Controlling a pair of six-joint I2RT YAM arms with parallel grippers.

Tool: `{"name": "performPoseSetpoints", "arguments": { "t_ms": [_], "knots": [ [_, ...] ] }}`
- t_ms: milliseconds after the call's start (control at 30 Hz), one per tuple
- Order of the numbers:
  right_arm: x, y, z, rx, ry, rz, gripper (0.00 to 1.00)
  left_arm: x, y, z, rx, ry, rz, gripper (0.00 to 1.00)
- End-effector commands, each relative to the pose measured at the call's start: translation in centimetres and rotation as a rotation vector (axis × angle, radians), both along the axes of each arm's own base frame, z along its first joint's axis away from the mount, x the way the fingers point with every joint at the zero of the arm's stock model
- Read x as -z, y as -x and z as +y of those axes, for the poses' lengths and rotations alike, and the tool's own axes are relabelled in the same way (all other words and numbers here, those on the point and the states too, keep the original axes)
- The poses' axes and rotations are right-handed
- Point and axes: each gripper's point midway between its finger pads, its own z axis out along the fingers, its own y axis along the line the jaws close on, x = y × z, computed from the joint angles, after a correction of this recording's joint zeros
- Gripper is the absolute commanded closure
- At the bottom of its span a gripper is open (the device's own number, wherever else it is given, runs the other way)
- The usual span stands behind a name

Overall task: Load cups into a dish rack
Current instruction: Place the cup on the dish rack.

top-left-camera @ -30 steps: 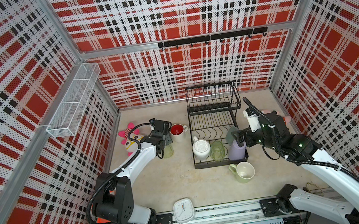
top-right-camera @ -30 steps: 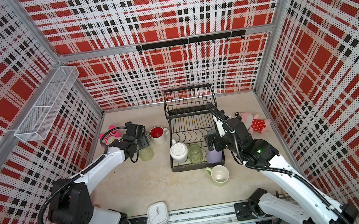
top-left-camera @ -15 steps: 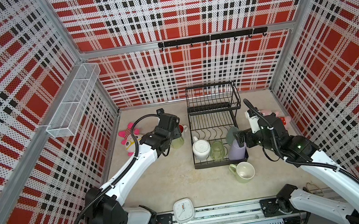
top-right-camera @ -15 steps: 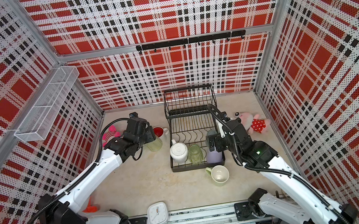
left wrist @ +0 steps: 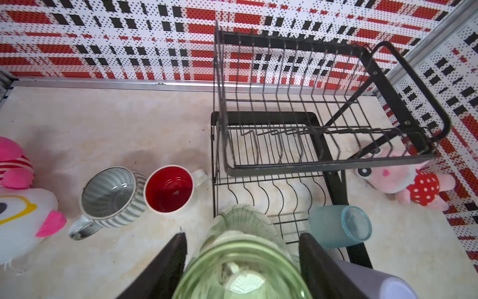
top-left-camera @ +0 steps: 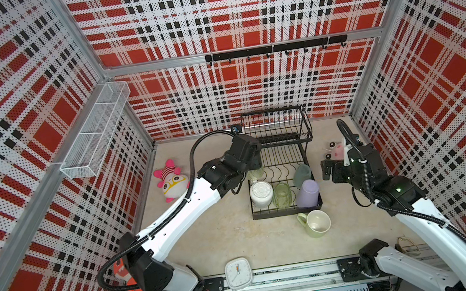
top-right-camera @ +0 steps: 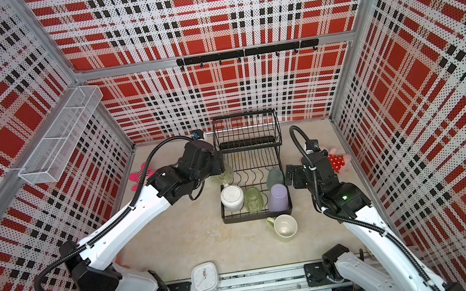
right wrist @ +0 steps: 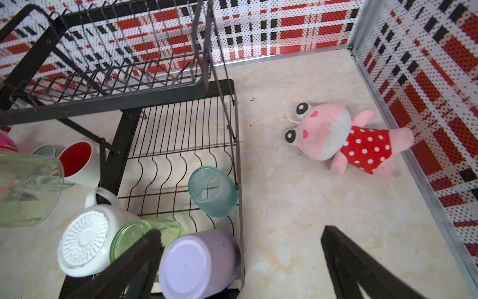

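Observation:
My left gripper [left wrist: 242, 235] is shut on a clear green glass [left wrist: 241, 261], which hangs over the left edge of the black dish rack's [top-left-camera: 287, 141] lower tier in both top views [top-right-camera: 225, 175]. The lower tier holds an upturned white mug [top-left-camera: 261, 193], a second green glass [top-left-camera: 282, 195], a lavender tumbler [top-left-camera: 307, 193] and a teal tumbler [top-left-camera: 301, 173]. On the table left of the rack stand a red-inside mug [left wrist: 169, 189] and a ribbed mug [left wrist: 108, 196]. A pale-green mug [top-left-camera: 317, 223] lies in front of the rack. My right gripper [right wrist: 240, 231] is open and empty, just right of the rack.
A pink-and-white plush [top-left-camera: 170, 181] lies at the left wall and a pink plush in a red dotted dress [right wrist: 344, 137] right of the rack. A white clock [top-left-camera: 238, 272] sits at the front edge. A white mesh basket [top-left-camera: 97, 134] hangs on the left wall.
My left arm has lifted the green glass from beside the red-inside mug and carried it right to the rack's left edge. My right gripper has drawn back right from the lavender tumbler.

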Motion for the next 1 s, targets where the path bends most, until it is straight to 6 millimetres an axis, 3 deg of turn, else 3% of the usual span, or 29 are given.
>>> {"name": "performPoseSetpoints", "arguments": {
  "t_ms": [0,233,467,967],
  "knots": [
    [-0.6,0.4,-1.0,0.029,-0.02,-0.01,0.0,-0.4,0.1,-2.3,0.053,-0.026,-0.009,0.53],
    [-0.4,0.4,-2.2,0.069,-0.016,-0.012,0.0,0.9,-1.0,-7.5,0.161,-0.011,0.024,0.54],
    [0.2,0.8,-3.7,0.122,-0.008,-0.017,0.0,3.9,-2.3,-11.3,0.235,-0.015,0.084,0.56],
    [0.4,1.3,-3.4,0.087,-0.011,-0.021,0.0,11.0,-4.3,-13.5,0.216,-0.083,0.153,0.55]
  ]
}}
